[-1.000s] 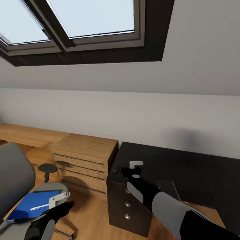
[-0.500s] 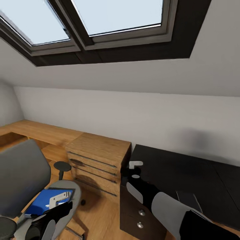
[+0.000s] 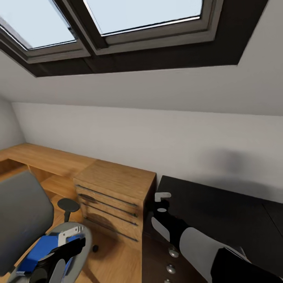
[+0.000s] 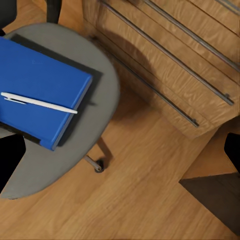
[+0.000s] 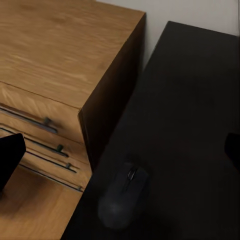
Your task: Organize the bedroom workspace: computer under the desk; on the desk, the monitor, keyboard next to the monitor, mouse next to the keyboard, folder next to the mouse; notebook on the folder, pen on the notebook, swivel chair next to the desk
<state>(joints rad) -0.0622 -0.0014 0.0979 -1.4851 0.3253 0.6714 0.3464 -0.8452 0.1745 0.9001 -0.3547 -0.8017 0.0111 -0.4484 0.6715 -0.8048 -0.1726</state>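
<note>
The mouse (image 5: pixel 123 196) already lies on the desk (image 5: pixel 195 125) below the right claw (image 3: pixel 162 199); the blue folder (image 4: pixel 37 90) with its pen (image 4: pixel 39 102) waits on the chair (image 4: pixel 75 150) beneath the left claw (image 3: pixel 70 236); both claws spread wide, empty.

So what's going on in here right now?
A two-armed robot is at the corner of the black desk, holding nothing. Its left end effector hangs over the swivel chair, where a blue folder lies with a white pen on top. The right end effector is above the desk's corner, where a dark mouse sits beside a wooden cabinet.
</note>
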